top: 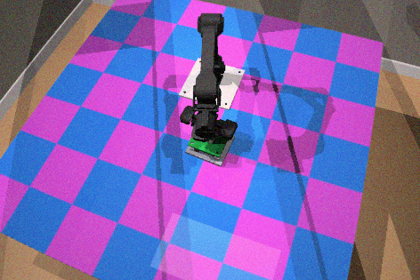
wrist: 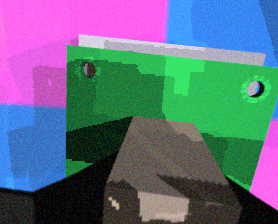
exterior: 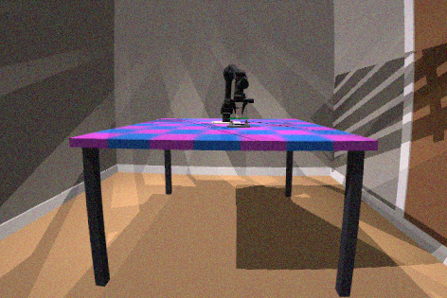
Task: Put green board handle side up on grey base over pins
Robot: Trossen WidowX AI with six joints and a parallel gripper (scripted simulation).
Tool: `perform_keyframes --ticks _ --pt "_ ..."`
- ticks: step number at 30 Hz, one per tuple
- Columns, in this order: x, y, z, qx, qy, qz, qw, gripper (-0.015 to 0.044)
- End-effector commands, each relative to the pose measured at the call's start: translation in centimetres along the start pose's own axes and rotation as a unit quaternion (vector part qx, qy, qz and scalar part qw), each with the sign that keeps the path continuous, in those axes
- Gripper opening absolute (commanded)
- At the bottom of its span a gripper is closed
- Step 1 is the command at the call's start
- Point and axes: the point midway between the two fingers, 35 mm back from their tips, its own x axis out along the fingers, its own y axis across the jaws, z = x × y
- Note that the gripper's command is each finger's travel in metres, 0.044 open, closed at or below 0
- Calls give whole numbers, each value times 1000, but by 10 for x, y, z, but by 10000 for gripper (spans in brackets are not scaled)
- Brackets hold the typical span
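The fingers of the gripper (top: 206, 136) (exterior: 239, 115) (wrist: 172, 165) stand partway apart, closed on the green board (top: 205, 147) (exterior: 239, 118) (wrist: 125, 85); their exact contact with its handle is hard to make out. In the wrist view a grey-brown block (wrist: 165, 155) fills the lower middle, in front of the board, with black parts at both lower corners. Two of the board's corner holes show beyond it, the left hole (wrist: 89, 69) with something dark reddish inside and the right hole (wrist: 255, 89) part pale, part black. The board is over the grey base (top: 204, 158) (exterior: 239, 126) (wrist: 230, 56), whose pale edge shows past the board's far side; whether the pins pass through the holes cannot be told. In the exterior view the board looks roughly level, just above the base. Behind them, beneath the black arm (top: 209, 46) (exterior: 228, 92), lies a white plate (top: 233, 77) (exterior: 219, 122) with small dark dots near its corners. All this is on a pink-and-blue checkered table (top: 173, 193) (exterior: 218, 145) with dark legs (exterior: 96, 219), crossed by shadows.
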Motion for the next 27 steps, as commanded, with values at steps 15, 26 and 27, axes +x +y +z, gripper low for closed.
perform_keyframes --ticks 15,26,27 --pt "3 0 0 0 0 0 1000 0" --pt "8 0 0 -1 0 0 1000 0" --pt "8 0 0 -1 0 0 1000 0"
